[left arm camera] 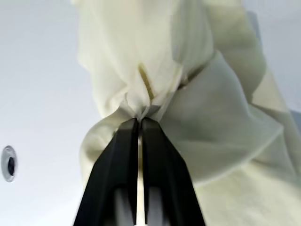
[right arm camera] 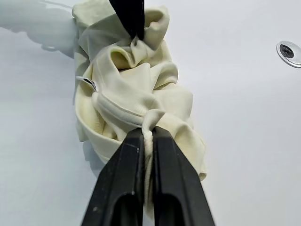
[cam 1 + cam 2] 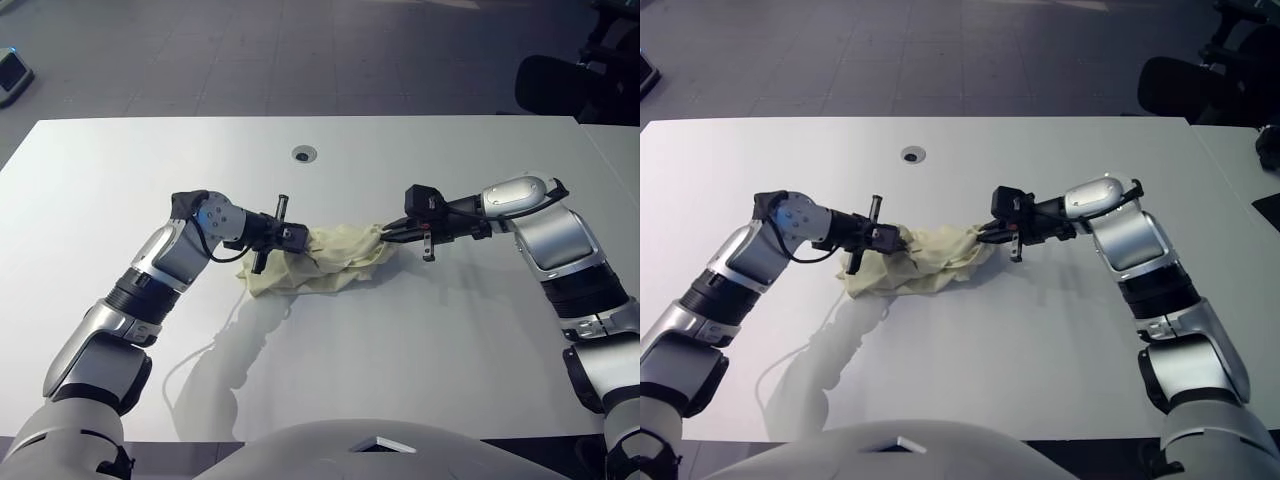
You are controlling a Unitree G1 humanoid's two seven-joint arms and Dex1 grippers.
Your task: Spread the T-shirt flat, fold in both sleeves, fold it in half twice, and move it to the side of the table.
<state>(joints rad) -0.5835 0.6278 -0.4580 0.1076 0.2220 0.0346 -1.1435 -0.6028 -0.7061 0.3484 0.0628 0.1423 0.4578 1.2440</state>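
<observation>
A cream T-shirt lies crumpled in a heap at the middle of the white table. My left gripper is at the heap's left end, shut on a pinch of fabric. From the right, my right gripper is shut on a fold of the T-shirt at the heap's right end. The T-shirt is bunched between the two grippers, with sleeves and hem hidden in the folds.
A round metal grommet is set into the table behind the heap. Bare tabletop surrounds the shirt on all sides. A dark chair stands off the far right corner.
</observation>
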